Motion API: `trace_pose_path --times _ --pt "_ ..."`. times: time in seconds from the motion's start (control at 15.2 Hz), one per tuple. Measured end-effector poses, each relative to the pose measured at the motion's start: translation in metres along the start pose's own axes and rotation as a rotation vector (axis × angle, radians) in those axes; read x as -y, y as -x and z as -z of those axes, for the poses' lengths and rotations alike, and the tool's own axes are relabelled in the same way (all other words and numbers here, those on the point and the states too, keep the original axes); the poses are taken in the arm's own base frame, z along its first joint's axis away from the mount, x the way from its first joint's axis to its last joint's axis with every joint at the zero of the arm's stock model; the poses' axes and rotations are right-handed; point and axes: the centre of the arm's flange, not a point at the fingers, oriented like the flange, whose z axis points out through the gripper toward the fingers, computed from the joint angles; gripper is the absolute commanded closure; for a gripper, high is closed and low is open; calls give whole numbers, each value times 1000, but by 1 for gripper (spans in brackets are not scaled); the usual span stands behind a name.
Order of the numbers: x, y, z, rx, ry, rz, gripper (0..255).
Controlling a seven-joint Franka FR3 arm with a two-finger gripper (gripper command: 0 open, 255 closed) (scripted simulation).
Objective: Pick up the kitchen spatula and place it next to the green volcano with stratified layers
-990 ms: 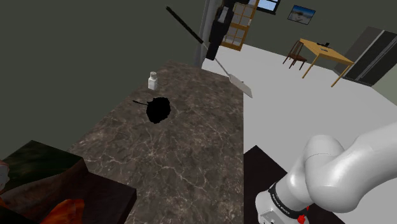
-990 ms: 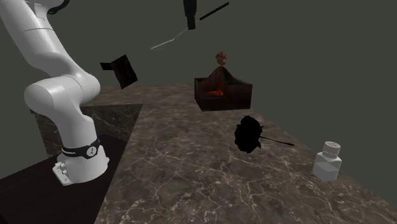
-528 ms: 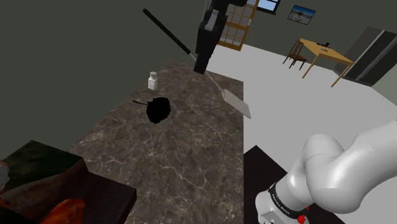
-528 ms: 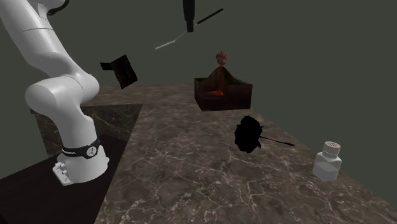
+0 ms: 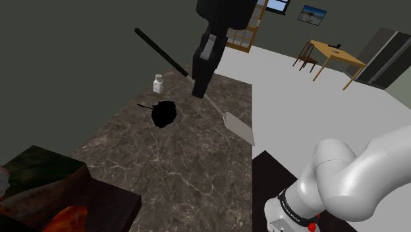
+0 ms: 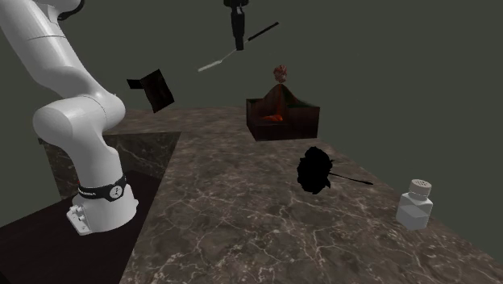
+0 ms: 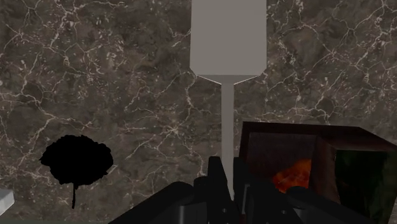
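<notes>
My gripper (image 5: 198, 91) hangs high above the dark marble counter (image 5: 191, 165), shut on the spatula's thin shaft. The spatula (image 5: 230, 122) has a flat grey blade and a long black handle (image 5: 158, 49) that sticks out on the other side of the fingers. In the wrist view the blade (image 7: 228, 35) points away from the gripper (image 7: 227, 170) over the marble. The volcano (image 6: 280, 109) is a dark boxy model with red-orange glow inside, standing at the counter's far end in the second exterior view. It also lies close beside the fingers as the volcano (image 7: 299, 170) in the wrist view.
A black blob with a thin stem (image 5: 163, 113) lies mid-counter, and a small white bottle (image 5: 158, 83) stands beyond it. The arm's base (image 6: 101, 202) sits on its stand beside the counter. A wooden table and chair (image 5: 332, 56) stand far off on the pale floor.
The gripper has carried the spatula lower and toward the shoulder view's left, from over the counter's edge to above the marble. The blob and bottle have not moved.
</notes>
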Motion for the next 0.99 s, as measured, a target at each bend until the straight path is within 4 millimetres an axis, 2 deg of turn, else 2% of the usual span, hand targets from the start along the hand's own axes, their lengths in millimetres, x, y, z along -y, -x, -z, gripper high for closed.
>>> trace_pose_path --times 0.99 --pt "-1 4 -80 0 0 0 255"
